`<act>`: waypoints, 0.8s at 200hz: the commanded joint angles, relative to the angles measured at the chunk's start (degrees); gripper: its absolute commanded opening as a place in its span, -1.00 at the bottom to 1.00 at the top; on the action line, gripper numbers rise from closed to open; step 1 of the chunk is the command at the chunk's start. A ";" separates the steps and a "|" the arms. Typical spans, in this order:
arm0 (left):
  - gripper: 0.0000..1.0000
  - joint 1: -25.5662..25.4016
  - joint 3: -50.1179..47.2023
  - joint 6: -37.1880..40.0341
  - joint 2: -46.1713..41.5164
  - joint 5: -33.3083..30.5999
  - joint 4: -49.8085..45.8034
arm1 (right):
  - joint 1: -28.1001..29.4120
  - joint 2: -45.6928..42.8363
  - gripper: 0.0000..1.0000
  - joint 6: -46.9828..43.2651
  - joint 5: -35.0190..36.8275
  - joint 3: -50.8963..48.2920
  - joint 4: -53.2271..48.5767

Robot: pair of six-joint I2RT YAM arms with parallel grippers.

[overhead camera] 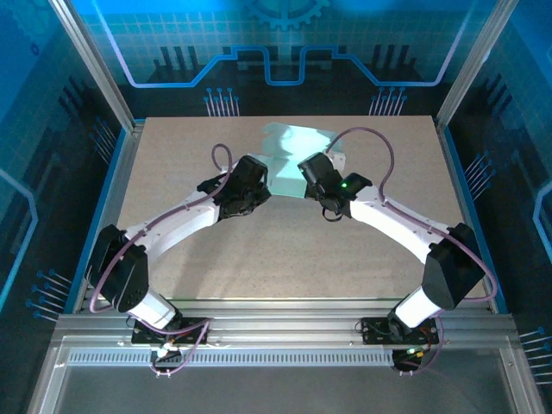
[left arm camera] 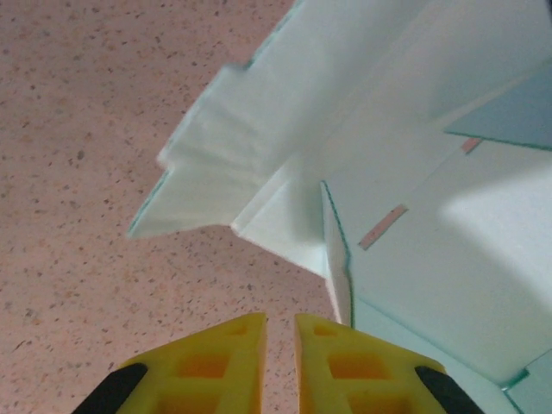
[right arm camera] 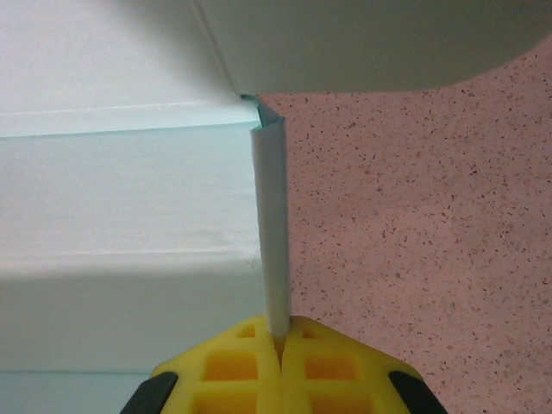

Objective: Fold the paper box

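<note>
Paper box [overhead camera: 291,148] part-unfolded, upper centre of speckled tan table [overhead camera: 259,259], blue walls [overhead camera: 52,129] around. Right gripper [right arm camera: 278,335] pinches its flap; left gripper [left arm camera: 280,326] nearly closed, empty.

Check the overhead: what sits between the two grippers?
The paper box. In the top external view, its pale sheet spans the gap between left gripper and right gripper.

Two white arms with black joints.
Purple cables [overhead camera: 366,129] loop along left arm [overhead camera: 185,216] and right arm [overhead camera: 392,220]; left hand [left arm camera: 280,366] and right hand [right arm camera: 280,358] have yellow lattice fingers [left arm camera: 207,371].
</note>
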 commanded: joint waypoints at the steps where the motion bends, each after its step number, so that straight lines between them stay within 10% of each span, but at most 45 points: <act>1: -0.67 0.23 2.01 2.37 0.20 0.35 0.33 | -0.47 0.66 -1.00 0.22 0.08 0.35 0.35; 160: -0.62 0.10 0.30 1.96 -1.62 -2.06 0.11 | -0.47 0.24 -1.00 0.07 -0.10 0.62 -0.54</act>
